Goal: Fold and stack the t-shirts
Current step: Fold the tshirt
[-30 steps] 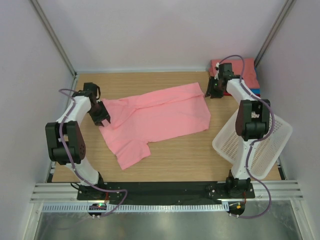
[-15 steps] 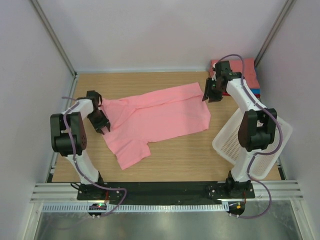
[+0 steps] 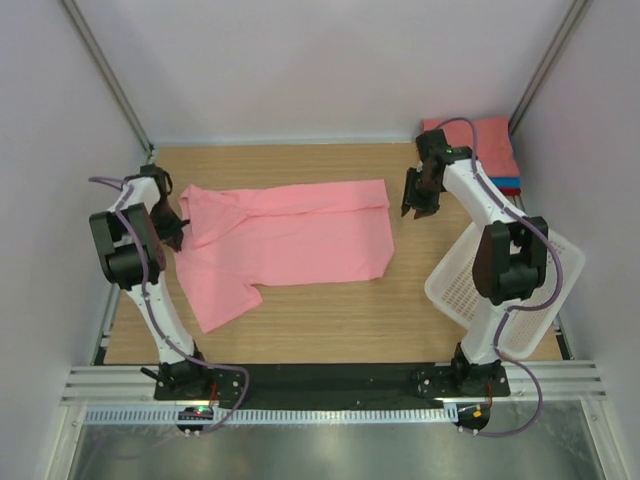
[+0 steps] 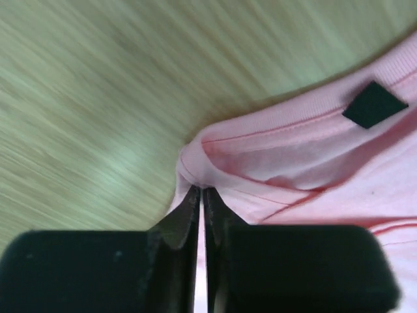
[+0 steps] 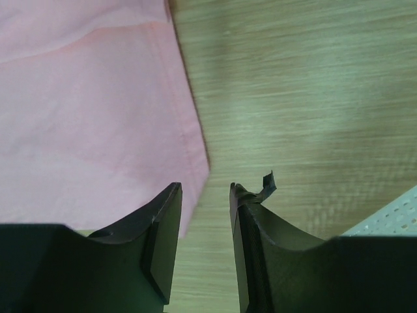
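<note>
A salmon-pink t-shirt [image 3: 290, 235] lies spread flat across the wooden table, collar end to the left. My left gripper [image 3: 174, 224] is at the shirt's left edge. In the left wrist view it [image 4: 201, 190] is shut on a pinch of the t-shirt [image 4: 306, 163] by the ribbed neckline, near a black label [image 4: 374, 104]. My right gripper [image 3: 418, 196] hovers just right of the hem. In the right wrist view it [image 5: 205, 189] is open with only bare wood between its fingers. The t-shirt [image 5: 85, 98] lies beside its left finger.
A stack of folded t-shirts [image 3: 480, 135], red on top with a blue one [image 3: 511, 185] at its near side, sits in the back right corner. A white mesh basket [image 3: 545, 285] lies tilted at the right edge, and its corner [image 5: 391, 218] shows in the right wrist view.
My left gripper has shut on the neckline and drawn the t-shirt to the left, which has straightened it. The hem has slid away from my right gripper, which stays open.
</note>
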Robot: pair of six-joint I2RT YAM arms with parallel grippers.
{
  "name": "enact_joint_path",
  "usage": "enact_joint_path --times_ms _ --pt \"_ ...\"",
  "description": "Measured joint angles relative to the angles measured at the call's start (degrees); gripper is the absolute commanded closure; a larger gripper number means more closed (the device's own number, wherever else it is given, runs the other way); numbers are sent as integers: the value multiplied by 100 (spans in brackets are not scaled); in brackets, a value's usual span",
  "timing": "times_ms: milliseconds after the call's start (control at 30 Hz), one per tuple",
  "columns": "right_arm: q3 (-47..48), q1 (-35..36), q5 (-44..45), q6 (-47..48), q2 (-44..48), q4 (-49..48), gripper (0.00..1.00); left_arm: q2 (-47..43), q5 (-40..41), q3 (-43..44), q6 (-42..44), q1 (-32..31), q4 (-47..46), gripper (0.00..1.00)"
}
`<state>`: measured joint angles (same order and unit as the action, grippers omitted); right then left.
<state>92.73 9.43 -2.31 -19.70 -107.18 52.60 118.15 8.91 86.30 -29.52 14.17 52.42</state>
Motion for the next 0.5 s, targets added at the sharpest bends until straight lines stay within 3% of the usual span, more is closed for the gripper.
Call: enact_joint_path --times_ms 33,67,167,333,500 --pt "7 70 39 -13 -2 66 58 168 37 262 33 107 92 85" --pt "13 157 76 -13 -9 138 58 332 55 535 101 190 192 70" --pt "37 525 138 -4 -72 396 60 684 105 1231 201 323 343 58" --pt "22 1172 245 -199 -229 595 60 756 -131 2035 260 227 352 57" --pt "-520 1320 291 -699 -168 490 58 -28 -634 1351 103 -258 -4 59"
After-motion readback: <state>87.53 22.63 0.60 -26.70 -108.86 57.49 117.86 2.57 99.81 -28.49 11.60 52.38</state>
